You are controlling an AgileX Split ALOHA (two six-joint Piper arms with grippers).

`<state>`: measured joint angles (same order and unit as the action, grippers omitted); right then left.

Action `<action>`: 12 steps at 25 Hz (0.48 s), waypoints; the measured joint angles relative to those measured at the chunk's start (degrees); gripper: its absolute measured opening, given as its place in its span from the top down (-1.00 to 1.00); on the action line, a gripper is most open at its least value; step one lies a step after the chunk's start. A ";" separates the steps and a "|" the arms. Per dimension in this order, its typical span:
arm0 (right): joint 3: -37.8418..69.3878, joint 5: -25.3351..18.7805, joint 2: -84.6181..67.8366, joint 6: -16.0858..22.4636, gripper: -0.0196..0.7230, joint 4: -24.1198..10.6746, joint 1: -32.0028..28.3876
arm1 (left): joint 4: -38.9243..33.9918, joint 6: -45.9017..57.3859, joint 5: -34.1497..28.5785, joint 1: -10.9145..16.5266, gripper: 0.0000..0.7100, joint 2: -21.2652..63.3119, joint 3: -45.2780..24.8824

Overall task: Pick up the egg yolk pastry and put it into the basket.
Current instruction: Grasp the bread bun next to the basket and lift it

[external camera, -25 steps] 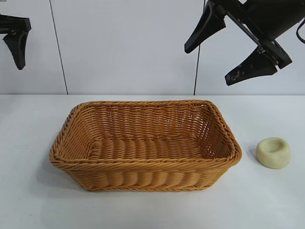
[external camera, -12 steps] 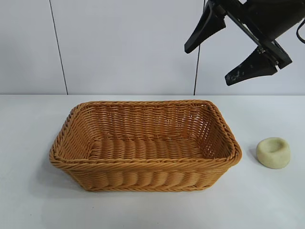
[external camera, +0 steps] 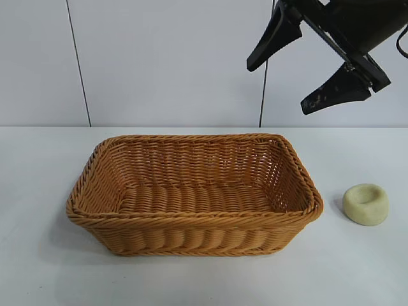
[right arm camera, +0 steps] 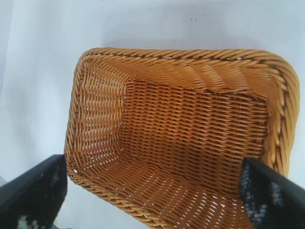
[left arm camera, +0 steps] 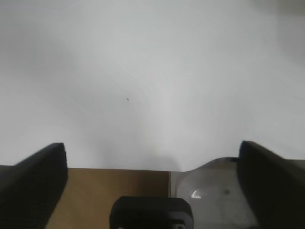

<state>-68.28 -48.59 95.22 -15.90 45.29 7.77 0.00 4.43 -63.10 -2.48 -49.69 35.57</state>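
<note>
Right gripper (external camera: 309, 86) hangs high above the basket's right far corner, jaws spread wide, nothing between them. Basket (external camera: 191, 220) sits mid-table, holding nothing. Egg yolk pastry (external camera: 365, 204) lies on the white table (external camera: 38, 268) just right of the basket, apart from its rim. Left gripper (left arm camera: 152, 157) also spread wide, over bare tabletop.

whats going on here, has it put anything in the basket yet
Not yet. The basket is empty, and the egg yolk pastry sits untouched on the table to the basket's right. The right gripper hangs open high above the basket's right end, holding nothing. The left gripper is open over bare table, off to the side.
</note>
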 joint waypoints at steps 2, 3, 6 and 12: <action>0.00 0.00 0.00 0.00 -0.93 0.00 0.00 | 0.00 -1.06 0.77 0.00 -0.95 5.74 -4.38; 0.00 -0.06 0.00 0.00 -0.93 0.00 0.00 | 0.50 -1.71 0.92 0.00 -0.95 8.76 -5.64; 0.00 -0.10 0.00 0.00 -0.93 0.00 0.00 | 1.91 -3.98 1.51 0.00 -0.95 16.45 -6.67; 0.00 -0.10 0.00 0.00 -0.93 0.00 0.00 | 2.47 -5.07 1.64 0.00 -0.95 27.31 -6.78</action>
<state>-68.28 -48.70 95.22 -15.90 45.29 7.77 2.47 -0.64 -61.46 -2.48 -22.39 28.79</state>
